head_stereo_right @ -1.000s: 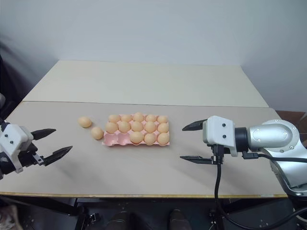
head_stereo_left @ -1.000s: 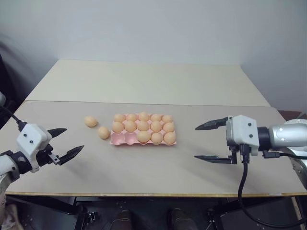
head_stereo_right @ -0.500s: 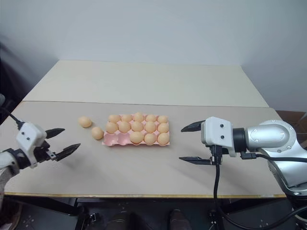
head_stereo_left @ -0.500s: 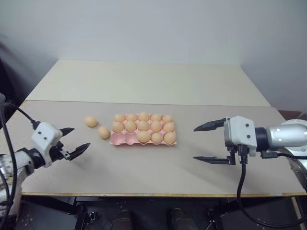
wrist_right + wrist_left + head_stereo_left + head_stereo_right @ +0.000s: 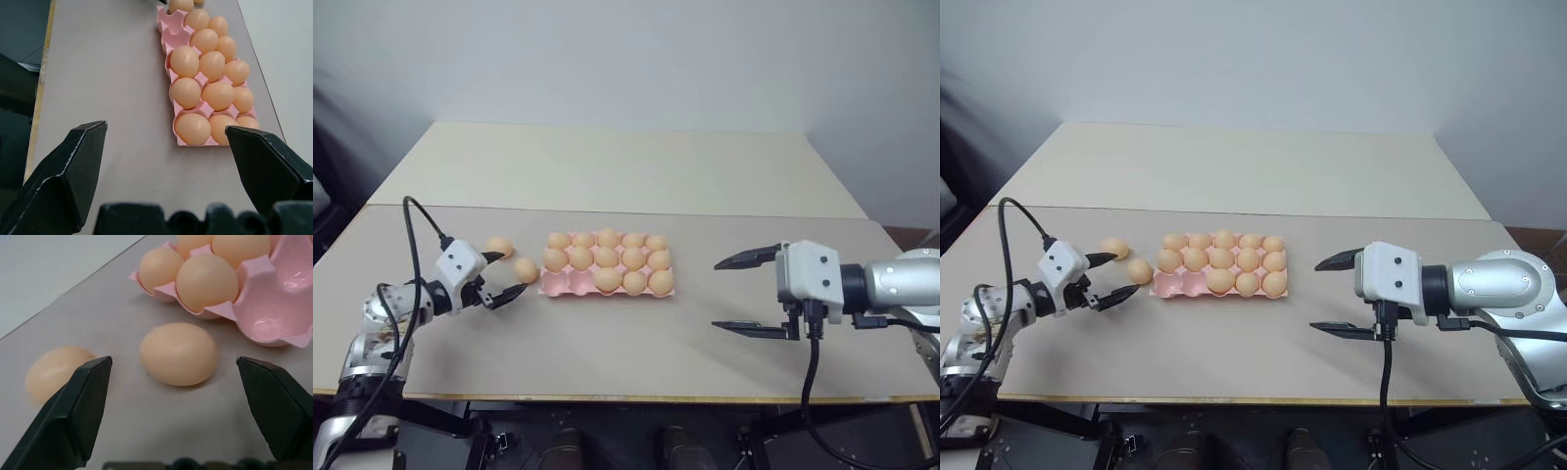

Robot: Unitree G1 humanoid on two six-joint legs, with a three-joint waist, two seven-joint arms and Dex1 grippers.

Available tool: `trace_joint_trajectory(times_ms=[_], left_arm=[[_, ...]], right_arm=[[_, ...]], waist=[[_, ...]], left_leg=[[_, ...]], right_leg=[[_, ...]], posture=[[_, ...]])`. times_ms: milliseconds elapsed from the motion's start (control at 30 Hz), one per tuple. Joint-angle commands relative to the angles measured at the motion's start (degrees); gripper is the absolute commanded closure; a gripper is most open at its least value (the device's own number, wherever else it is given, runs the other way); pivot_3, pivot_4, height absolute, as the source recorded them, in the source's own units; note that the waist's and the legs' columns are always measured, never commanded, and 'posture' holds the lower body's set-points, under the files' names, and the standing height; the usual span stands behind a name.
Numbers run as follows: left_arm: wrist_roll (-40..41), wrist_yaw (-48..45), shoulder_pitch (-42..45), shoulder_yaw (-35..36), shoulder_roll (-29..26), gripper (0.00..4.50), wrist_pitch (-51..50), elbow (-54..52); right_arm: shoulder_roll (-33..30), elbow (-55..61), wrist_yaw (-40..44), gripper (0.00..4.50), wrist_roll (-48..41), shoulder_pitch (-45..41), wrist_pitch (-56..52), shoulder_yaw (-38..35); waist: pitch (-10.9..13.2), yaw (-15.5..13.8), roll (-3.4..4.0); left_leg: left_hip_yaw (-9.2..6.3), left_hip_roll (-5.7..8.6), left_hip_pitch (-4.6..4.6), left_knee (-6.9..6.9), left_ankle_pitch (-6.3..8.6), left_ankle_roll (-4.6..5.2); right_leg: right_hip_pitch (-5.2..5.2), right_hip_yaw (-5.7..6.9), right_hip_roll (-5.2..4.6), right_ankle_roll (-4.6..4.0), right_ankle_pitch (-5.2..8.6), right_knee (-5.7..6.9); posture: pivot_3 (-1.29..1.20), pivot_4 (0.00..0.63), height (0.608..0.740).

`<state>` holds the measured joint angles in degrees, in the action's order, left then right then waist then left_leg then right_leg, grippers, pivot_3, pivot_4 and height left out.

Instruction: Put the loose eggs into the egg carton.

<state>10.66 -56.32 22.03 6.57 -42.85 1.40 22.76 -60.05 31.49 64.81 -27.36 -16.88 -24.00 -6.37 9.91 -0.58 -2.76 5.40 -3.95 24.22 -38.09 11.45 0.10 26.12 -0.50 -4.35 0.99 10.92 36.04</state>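
**Reaching toward 2 loose eggs beside the pink carton**

Spreading its 2 black fingers wide apart, the left gripper (image 5: 505, 274) sits low over the grey table (image 5: 607, 333), just to the left of the egg carton (image 5: 607, 285). Nothing is held between the fingers. In the left wrist view the nearer loose egg (image 5: 178, 353) lies on the table in the gap between the 2 fingertips, touching neither of them. The second loose egg (image 5: 58, 370) lies farther out, partly hidden behind one finger (image 5: 73, 411).

From the head camera, the nearer loose egg (image 5: 526, 270) rests just beside the carton's left edge, close to its front corner, and I cannot tell if it touches the carton. The other loose egg (image 5: 499, 247) lies a little farther left and back, apart from the first.

The carton is a flat pink tray with no lid, standing near the middle of the table. Its back 2 rows are full, 5 eggs each. The front row holds 3 eggs toward the right, and its 2 left cups (image 5: 566, 284) are empty. That makes 13 eggs in the carton.

The right gripper (image 5: 752, 294) hangs above the table well to the right of the carton, pointing toward it. Its 2 fingers stand wide apart and carry nothing. In the right wrist view the carton (image 5: 168, 46) runs lengthwise away from it.
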Motion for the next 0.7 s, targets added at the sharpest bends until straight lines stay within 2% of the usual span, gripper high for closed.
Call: trace_joint_trajectory(times_ms=[33,700], left_arm=[[-1.78,-1.89,4.2,-1.99,0.27,0.08,3.89,5.09],[-7.45,-2.38,17.47,-6.87,4.99,0.08,12.53,25.49]], right_arm=[[-0.78,1.86,-0.7,0.0,-1.09,-0.03,-0.53,-2.98],[-0.45,2.44,-1.86,0.0,-1.09,0.64,-1.04,-3.33]], waist=[[0.0,-0.07,-0.01],[-0.01,-0.06,-0.03]], left_leg=[[0.0,0.0,0.01,0.0,0.0,0.0],[-0.04,0.03,0.03,-0.02,-0.01,0.01]], right_leg=[[0.01,0.01,0.01,0.01,0.0,0.0],[-0.03,0.0,0.02,0.14,-0.09,0.01]], posture=[[0.0,0.15,0.74],[0.0,0.15,0.74]])
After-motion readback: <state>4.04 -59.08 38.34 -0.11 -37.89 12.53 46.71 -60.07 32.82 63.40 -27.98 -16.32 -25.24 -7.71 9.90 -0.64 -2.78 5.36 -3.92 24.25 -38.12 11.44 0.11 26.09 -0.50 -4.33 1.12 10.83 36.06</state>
